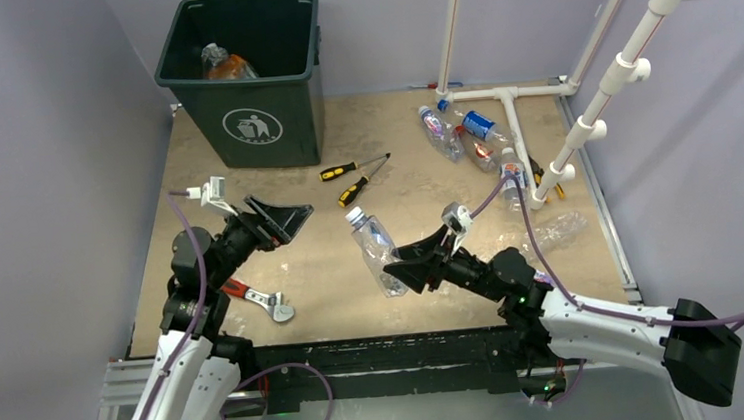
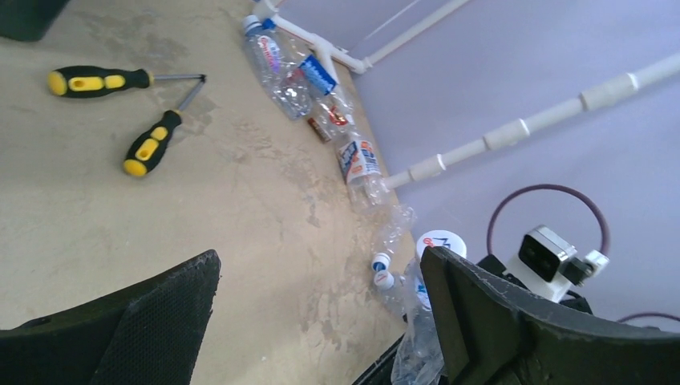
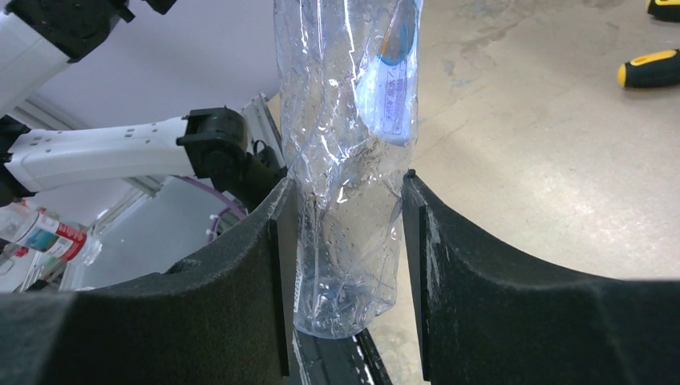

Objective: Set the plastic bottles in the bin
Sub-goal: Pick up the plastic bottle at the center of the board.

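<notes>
My right gripper (image 1: 404, 265) is shut on a clear plastic bottle (image 1: 375, 251) with a blue label and holds it tilted above the table's middle. In the right wrist view the bottle (image 3: 345, 144) stands between both fingers (image 3: 269, 289), and the gripper (image 3: 345, 265) grips its lower end. My left gripper (image 1: 287, 222) is open and empty, left of that bottle; its jaws (image 2: 321, 281) stand wide apart. The dark bin (image 1: 241, 130) stands at the back left with an orange-labelled bottle (image 1: 226, 65) inside. Several bottles (image 1: 478, 136) lie at the back right and also show in the left wrist view (image 2: 309, 76).
Two yellow-and-black screwdrivers (image 1: 355, 176) lie right of the bin. A red-handled wrench (image 1: 260, 299) lies near the left arm's base. A white pipe frame (image 1: 510, 99) stands at the back right among the bottles. A crumpled clear bottle (image 1: 560, 225) lies near the right edge.
</notes>
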Robot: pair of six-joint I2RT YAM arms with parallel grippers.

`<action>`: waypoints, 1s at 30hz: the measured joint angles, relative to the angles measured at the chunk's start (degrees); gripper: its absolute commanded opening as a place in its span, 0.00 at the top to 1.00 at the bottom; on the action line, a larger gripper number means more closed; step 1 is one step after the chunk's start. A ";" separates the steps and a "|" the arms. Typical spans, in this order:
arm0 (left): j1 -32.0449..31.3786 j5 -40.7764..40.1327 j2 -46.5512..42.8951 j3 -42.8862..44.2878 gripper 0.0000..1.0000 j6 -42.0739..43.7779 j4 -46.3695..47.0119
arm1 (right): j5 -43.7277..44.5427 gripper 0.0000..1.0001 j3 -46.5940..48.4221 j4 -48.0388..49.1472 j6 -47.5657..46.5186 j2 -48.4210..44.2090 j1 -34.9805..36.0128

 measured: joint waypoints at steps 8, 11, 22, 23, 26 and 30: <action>-0.57 6.93 0.74 -0.02 0.04 0.04 6.80 | -1.66 0.66 0.00 2.16 0.09 1.25 0.13; -0.90 7.93 1.01 -0.02 0.04 0.02 8.87 | -1.62 0.66 -0.11 2.97 0.33 0.94 0.13; -12.20 9.75 7.69 0.52 0.01 4.17 13.70 | -1.51 0.68 -0.52 3.56 0.66 0.17 0.57; -13.09 9.42 7.93 0.52 0.01 4.74 13.68 | -1.53 0.68 -0.76 3.69 0.66 0.09 0.59; -13.66 8.26 7.82 0.52 0.01 5.62 14.27 | -1.73 0.68 -1.18 3.69 0.70 -0.33 0.61; -13.68 7.56 7.76 0.52 0.01 5.99 16.33 | -2.23 0.68 -1.53 4.52 0.79 -0.96 0.87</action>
